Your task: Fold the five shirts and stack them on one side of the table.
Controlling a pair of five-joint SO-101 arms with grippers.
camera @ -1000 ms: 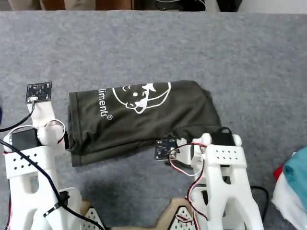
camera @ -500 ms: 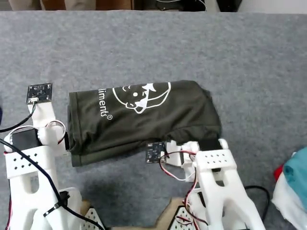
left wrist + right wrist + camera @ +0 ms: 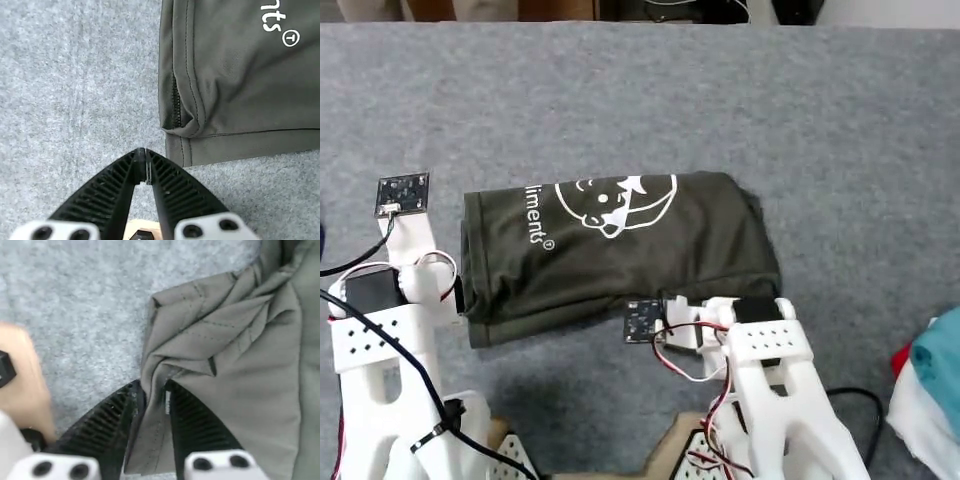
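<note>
Shirt (image 3: 610, 250) of dark olive with a white print lies folded at the centre of the high view on the grey table (image 3: 800, 100). At lower centre, the right gripper (image 3: 152, 390) is clamped on a bunched fold of the garment's near edge (a stitched hem shows between the black fingers). At lower left, the left gripper (image 3: 142, 156) hangs with its fingers pressed together, just beside the garment's corner and apart from it. Teal, white and red clothes (image 3: 930, 380) sit at the right edge.
</note>
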